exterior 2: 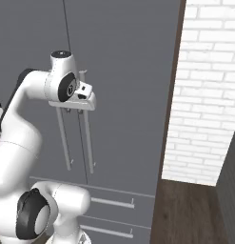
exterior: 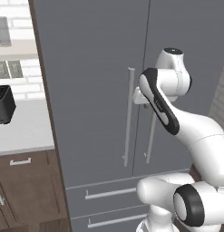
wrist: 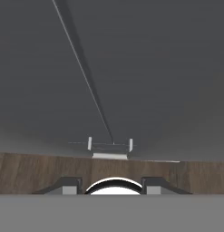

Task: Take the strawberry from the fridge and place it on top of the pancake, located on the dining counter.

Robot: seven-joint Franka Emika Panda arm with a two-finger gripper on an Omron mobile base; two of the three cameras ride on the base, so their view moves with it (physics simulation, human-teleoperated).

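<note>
The fridge is a tall grey unit and both of its doors are shut. Two long silver handles flank the centre seam. My gripper hangs just in front of the upper part of the handles and points down along the doors. In the hand view its fingertips stand apart with nothing between them, so my gripper is open. That view looks down the door seam to a drawer handle and the wooden floor. The strawberry is hidden. The pancake and the dining counter are out of view.
Left of the fridge runs a white counter bearing a black appliance, over brown cabinets. A white brick wall stands close on the right above the wooden floor. Two fridge drawers sit below the doors.
</note>
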